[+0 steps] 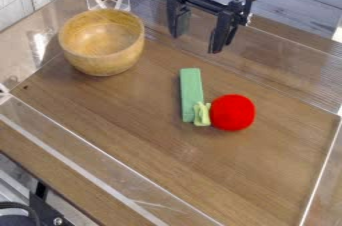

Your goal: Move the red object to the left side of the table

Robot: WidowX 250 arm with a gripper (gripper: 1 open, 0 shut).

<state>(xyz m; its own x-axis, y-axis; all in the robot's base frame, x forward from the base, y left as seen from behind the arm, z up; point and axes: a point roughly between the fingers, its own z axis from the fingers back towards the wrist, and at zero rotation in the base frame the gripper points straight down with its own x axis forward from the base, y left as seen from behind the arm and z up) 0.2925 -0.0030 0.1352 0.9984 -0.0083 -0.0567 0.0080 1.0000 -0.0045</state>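
Note:
The red object [235,112] is a small bright red ball-like toy fruit with a light green leafy stub on its left. It lies on the brown wood-grain table [120,140], right of centre, touching the lower end of a long green block. My black gripper [198,30] hangs above the far middle of the table, pointing down. Its two fingers [175,20] stand wide apart with nothing between them. It is behind and a little left of the red object, well clear of it.
A wooden bowl [102,42] sits at the far left. The long green block [193,95] lies upright in the picture beside the red object. A clear plastic rim [80,165] runs around the table's edges.

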